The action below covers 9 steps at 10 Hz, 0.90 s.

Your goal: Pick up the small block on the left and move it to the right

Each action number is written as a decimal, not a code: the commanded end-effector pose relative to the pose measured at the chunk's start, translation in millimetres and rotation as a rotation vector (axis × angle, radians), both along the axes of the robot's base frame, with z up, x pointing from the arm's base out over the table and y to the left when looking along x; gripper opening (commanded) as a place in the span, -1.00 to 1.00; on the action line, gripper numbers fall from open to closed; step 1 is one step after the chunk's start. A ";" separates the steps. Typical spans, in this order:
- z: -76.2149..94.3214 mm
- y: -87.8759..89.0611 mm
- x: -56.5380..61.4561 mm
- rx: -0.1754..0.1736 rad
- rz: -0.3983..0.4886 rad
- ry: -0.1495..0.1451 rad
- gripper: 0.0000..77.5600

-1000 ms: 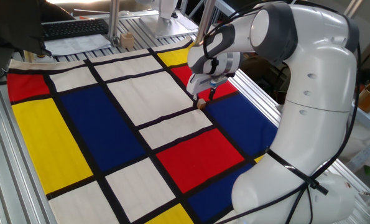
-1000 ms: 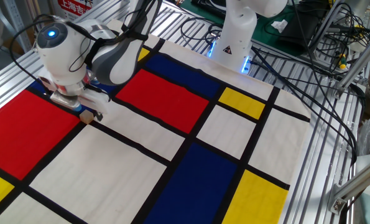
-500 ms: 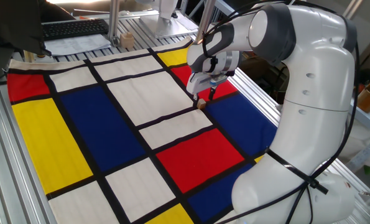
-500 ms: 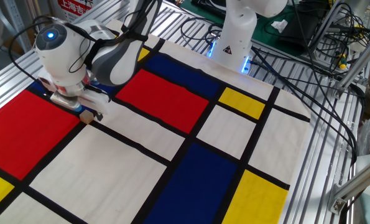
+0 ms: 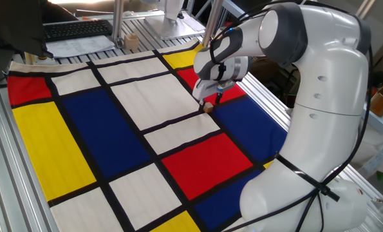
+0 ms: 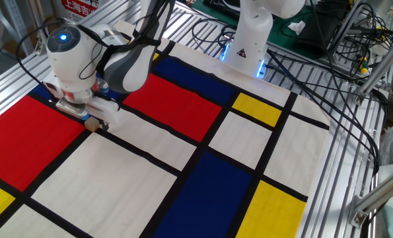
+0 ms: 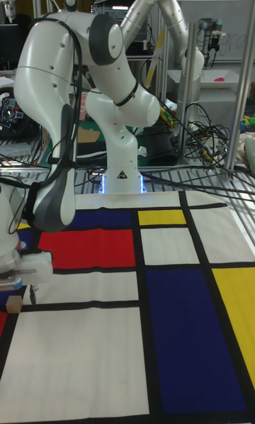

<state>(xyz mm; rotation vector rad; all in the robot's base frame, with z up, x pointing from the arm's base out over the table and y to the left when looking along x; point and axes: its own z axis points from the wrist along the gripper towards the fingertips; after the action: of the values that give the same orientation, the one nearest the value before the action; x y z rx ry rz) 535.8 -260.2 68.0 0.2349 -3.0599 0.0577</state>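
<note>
OK, small block (image 5: pixel 208 107), a plain tan wooden cube, sits on the black stripe of the flat colour-block cloth (image 5: pixel 114 129), loose beside the dark fingers of the gripper (image 5: pixel 210 102). Versus 0.5 s ago: glossy white wrist sits slightly lower, block position unchanged.
</note>
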 end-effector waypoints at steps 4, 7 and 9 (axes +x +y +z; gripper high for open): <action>10.6 -9.8 10.5 -0.001 -0.002 0.006 1.00; 9.4 -10.7 11.6 -0.002 0.003 0.014 1.00; 7.4 -10.5 11.9 0.001 0.008 0.015 1.00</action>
<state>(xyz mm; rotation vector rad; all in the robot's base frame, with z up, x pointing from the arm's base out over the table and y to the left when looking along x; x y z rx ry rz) 545.6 -268.5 73.4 0.2383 -3.0448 0.0532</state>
